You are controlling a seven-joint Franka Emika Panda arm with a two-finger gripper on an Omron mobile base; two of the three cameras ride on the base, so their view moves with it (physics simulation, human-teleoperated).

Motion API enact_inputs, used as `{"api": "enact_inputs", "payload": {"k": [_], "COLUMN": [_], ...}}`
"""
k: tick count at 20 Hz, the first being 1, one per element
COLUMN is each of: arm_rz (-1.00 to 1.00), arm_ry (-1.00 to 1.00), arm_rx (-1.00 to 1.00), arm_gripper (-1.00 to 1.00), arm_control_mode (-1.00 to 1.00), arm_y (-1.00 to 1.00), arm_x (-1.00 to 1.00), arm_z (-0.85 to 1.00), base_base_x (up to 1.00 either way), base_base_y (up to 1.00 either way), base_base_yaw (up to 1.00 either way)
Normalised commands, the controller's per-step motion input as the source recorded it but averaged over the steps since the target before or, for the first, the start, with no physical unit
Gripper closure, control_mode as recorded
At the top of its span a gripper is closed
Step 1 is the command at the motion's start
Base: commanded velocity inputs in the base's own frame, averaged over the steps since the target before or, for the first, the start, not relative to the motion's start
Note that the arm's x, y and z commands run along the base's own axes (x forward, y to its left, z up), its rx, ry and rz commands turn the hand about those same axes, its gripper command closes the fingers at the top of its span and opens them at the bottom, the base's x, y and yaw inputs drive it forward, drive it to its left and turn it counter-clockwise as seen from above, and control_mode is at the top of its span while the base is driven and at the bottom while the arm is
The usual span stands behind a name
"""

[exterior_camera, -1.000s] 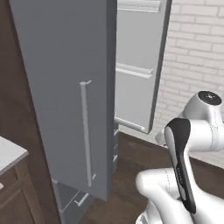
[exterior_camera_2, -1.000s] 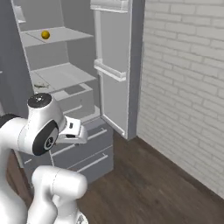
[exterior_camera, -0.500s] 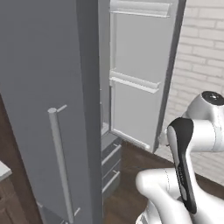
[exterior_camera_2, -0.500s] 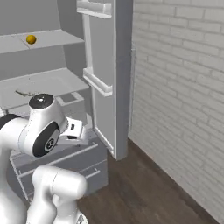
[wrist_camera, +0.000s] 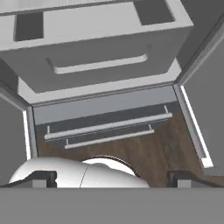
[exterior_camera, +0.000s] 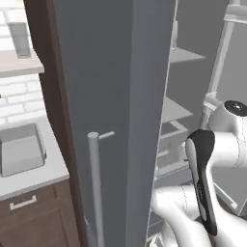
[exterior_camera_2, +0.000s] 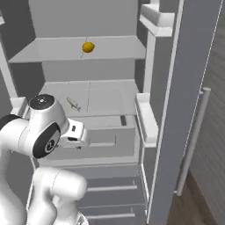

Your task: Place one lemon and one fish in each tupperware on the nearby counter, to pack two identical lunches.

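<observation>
**Facing open fridge, nothing picked yet**

Fetch step, not started. Gripper (wrist_camera: pixel 112 178) released, jaws wide, holding nothing, pointing down at the fridge drawers (wrist_camera: pixel 100 48) and floor. One lemon (exterior_camera_2: pixel 88 47) sits on the upper fridge shelf (exterior_camera_2: pixel 52 49); one fish (exterior_camera_2: pixel 73 104) lies on the shelf below. A tupperware (exterior_camera: pixel 19 152) waits on the counter (exterior_camera: pixel 34 176) left of the fridge. Next move probably calls for raising the arm toward the lemon or fish.

Lemon (exterior_camera_2: pixel 88 47) on upper fridge shelf, fish (exterior_camera_2: pixel 73 104) on shelf below, tupperware (exterior_camera: pixel 20 153) on counter (exterior_camera: pixel 34 177)
</observation>
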Motion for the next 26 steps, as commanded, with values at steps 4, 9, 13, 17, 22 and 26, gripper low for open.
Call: {"api": "enact_inputs", "payload": {"k": [4,9,13,17,22,26], "arm_rz": [0.0,0.0,0.0,0.0,0.06,0.16], "arm_ry": [0.0,0.0,0.0,0.0,-0.07,-0.11], "arm_rx": [0.0,0.0,0.0,0.0,0.0,0.0], "arm_gripper": [-1.0,-1.0,-1.0,-1.0,-1.0,-1.0], "arm_control_mode": [1.0,1.0,1.0,-1.0,-1.0,-1.0], "arm_y": [0.0,0.0,0.0,0.0,0.0,0.0], "arm_x": [0.0,0.0,0.0,0.2,0.96,1.0], "arm_z": [0.0,0.0,0.0,-0.02,-0.02,0.0], "base_base_x": [0.45,0.11,0.53,0.57,0.0,0.0], "base_base_y": [-0.34,-0.6,-0.01,0.02,0.0,0.0], "base_base_yaw": [0.67,0.48,0.15,0.01,0.0,0.0]}}
